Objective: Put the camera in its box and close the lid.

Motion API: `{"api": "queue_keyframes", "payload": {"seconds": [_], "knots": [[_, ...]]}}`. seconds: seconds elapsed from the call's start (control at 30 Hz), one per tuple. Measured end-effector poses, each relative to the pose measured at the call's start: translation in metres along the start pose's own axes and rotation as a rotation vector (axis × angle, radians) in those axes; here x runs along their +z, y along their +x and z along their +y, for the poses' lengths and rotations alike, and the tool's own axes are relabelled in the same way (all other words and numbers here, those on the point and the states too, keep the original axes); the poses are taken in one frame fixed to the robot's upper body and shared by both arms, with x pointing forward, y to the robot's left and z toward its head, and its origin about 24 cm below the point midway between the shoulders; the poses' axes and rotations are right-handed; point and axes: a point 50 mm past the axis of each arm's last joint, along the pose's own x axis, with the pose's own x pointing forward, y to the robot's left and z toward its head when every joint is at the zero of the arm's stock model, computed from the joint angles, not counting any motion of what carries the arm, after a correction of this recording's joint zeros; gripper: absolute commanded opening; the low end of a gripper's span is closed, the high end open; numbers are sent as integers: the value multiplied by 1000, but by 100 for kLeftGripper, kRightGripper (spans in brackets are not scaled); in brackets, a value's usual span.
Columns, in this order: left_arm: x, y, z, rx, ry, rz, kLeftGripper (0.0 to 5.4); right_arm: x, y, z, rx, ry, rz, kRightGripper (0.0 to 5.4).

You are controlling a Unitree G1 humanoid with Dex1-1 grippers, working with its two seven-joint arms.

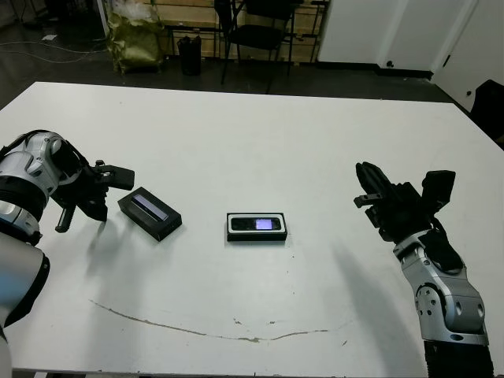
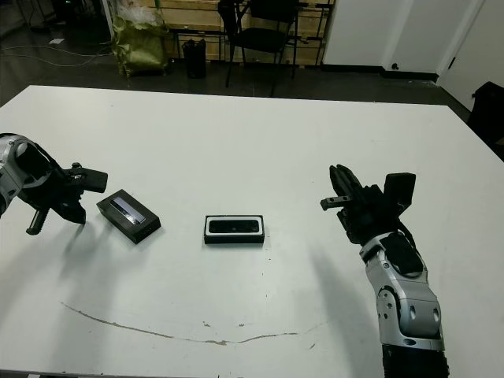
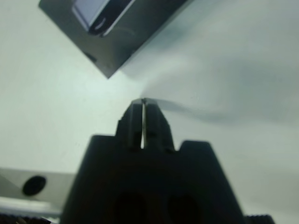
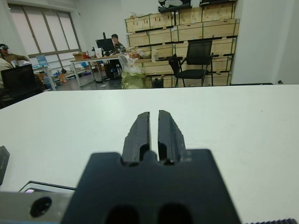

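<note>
A: What surrounds the white counter [image 1: 260, 126]?
B: Beyond its far edge stand a black chair [image 1: 264, 35], wooden crates and a yellow-green bag [image 1: 135, 35].

A: And on the left?
B: The left hand [image 1: 83, 206] hovers with its fingers pressed together, gripping nothing, just left of the lid [image 1: 150, 214], which lies flat on the counter.

A: The middle?
B: The camera [image 1: 257, 224] lies inside the box [image 1: 257, 236], uncovered.

A: The right?
B: The right hand [image 1: 376, 197] floats well apart from the box, fingers closed on nothing.
</note>
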Motion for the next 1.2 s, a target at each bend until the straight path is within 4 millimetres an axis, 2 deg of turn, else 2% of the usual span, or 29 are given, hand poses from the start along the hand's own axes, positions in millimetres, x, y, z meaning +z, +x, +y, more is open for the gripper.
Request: {"api": "queue_keyframes", "payload": {"seconds": [0.6, 0.77, 1.2], "knots": [[4, 2, 2, 40, 25, -28, 1, 1, -1, -1, 5, 4, -16, 0], [9, 2, 2, 52, 83, -62, 1, -2, -1, -2, 4, 10, -8, 0], [18, 5, 4, 42, 27, -140, 1, 1, -1, 0, -8, 1, -7, 0]]}}
